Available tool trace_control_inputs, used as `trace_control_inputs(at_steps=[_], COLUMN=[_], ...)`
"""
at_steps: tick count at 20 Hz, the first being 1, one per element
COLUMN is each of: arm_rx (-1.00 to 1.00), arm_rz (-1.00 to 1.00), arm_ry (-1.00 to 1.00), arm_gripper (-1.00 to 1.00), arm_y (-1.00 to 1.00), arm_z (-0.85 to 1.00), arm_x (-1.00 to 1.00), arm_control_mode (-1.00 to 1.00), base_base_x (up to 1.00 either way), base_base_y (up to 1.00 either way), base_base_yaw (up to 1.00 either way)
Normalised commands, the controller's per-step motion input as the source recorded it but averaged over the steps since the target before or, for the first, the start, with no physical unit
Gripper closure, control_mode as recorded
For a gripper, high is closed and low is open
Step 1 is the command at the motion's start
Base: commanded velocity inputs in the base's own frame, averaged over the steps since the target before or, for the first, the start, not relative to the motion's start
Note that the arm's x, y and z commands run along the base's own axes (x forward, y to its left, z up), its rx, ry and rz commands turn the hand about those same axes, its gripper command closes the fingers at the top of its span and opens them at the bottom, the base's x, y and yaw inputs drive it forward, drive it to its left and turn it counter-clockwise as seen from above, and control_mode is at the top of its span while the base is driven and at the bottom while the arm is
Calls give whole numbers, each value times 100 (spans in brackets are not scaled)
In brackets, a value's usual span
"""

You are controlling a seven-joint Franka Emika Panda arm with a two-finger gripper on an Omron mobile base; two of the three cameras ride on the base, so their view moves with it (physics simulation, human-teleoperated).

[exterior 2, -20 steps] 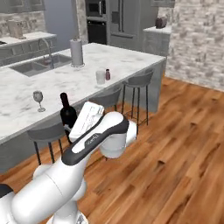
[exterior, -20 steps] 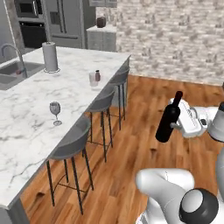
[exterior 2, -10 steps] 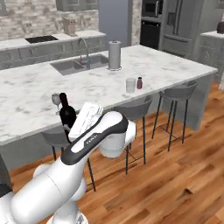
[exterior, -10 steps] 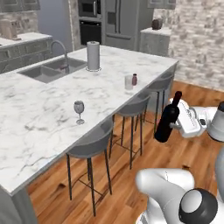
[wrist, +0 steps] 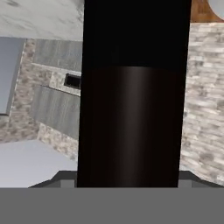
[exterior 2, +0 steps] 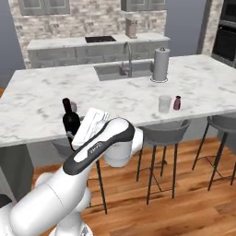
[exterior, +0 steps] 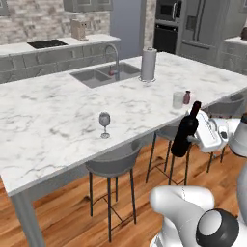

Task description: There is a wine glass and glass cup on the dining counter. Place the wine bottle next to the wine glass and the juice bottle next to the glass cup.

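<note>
My arm (exterior 2: 92, 152) is glossy white, built of rounded, bulbous link shells. A dark grey band with small pale lettering runs along one link. My nearest joint (exterior: 214, 229) carries a dark grey round cap. My hand block is white, boxy, with grey seams. My claw (exterior: 193, 140) fingers are dark.

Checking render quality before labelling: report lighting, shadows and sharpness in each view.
Left base view: even soft light, faint shadow beside the wine glass. Right base view: flat light, the glass cup slightly soft. Hand view: the wine bottle looms close, a dim vertical sheen on it, background blurry.
</note>
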Motion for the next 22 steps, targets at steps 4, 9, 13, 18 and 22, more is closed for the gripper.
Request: trace_control_inputs(at_steps=[4, 9, 13, 18, 22], arm_rx=[0, 0, 0, 0, 0], arm_rz=[0, 0, 0, 0, 0], arm_ry=[0, 0, 0, 0, 0], arm_gripper=[100, 100, 100, 100, 100], arm_y=[0, 0, 0, 0, 0], arm_z=[0, 0, 0, 0, 0], arm_x=[0, 0, 0, 0, 0], arm_control_mode=[100, 100, 100, 100, 100], base_base_x=[14, 59, 70, 27, 29], base_base_y=[-67, -41, -38, -25, -34], base_base_yaw=[50, 42, 41, 41, 38])
